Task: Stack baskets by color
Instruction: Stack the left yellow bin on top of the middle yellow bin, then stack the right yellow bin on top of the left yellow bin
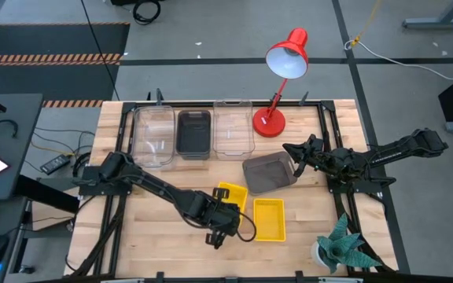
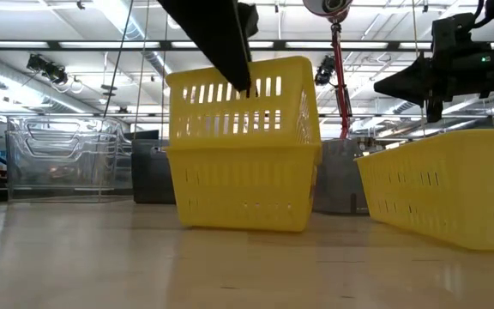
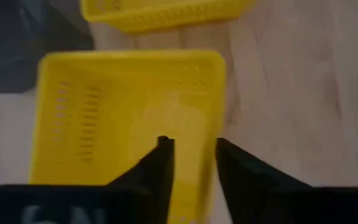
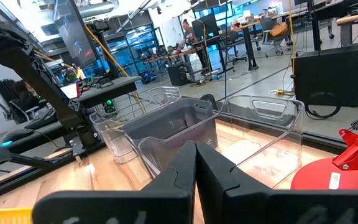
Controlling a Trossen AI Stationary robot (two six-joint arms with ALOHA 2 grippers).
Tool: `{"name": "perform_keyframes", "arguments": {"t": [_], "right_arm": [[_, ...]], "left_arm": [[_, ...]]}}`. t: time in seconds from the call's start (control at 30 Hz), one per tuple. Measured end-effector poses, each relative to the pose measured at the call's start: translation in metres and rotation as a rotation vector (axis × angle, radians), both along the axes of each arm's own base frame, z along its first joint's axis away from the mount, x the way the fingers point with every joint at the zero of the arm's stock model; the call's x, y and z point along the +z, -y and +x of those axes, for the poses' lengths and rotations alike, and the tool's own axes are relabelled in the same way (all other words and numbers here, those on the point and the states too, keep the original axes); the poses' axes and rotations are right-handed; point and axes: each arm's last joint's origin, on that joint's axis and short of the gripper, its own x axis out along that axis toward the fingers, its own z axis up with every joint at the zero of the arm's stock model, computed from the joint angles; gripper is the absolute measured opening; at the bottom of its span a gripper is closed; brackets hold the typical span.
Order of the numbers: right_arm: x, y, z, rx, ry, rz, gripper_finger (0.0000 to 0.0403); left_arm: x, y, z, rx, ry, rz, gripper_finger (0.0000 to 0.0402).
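Crowding the half-open left claw (image 3: 191,155): yellow basket (image 3: 129,118) below, second yellow basket (image 1: 269,218) beside.

high view: looked straight down over the whole table (image 1: 132,236);
low view: sat at tabletop height, close to the yellow basket (image 2: 243,146);
left wrist view: looked down close onto that same basket

A robotics lab or open workshop hall: wooden surface (image 1: 305,228) on a metal frame, concrete floor (image 1: 211,31) with taped lines, ceiling strip lights (image 2: 101,13), rows of desks with monitors (image 4: 207,25) behind.
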Motion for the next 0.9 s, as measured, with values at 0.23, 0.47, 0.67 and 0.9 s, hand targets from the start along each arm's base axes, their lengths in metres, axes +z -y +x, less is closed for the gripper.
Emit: {"name": "perform_keyframes", "arguments": {"t": [0.23, 0.47, 0.67, 0.9], "right_arm": [[0.000, 0.000, 0.000, 0.000, 0.000, 0.000, 0.0013], [0.000, 0.000, 0.000, 0.000, 0.000, 0.000, 0.0013], [0.000, 0.000, 0.000, 0.000, 0.000, 0.000, 0.0013], [-0.001, 0.000, 0.000, 0.000, -0.006, -0.001, 0.0013]], "left_arm": [[0.001, 0.000, -0.002, -0.020, -0.009, 0.030, 0.0015], [-0.008, 0.005, -0.003, -0.021, -0.032, 0.052, 0.0030], [-0.016, 0.009, 0.000, -0.030, -0.033, 0.051, 0.0033], [-0.016, 0.009, 0.000, -0.021, -0.042, 0.019, 0.0160]]}}
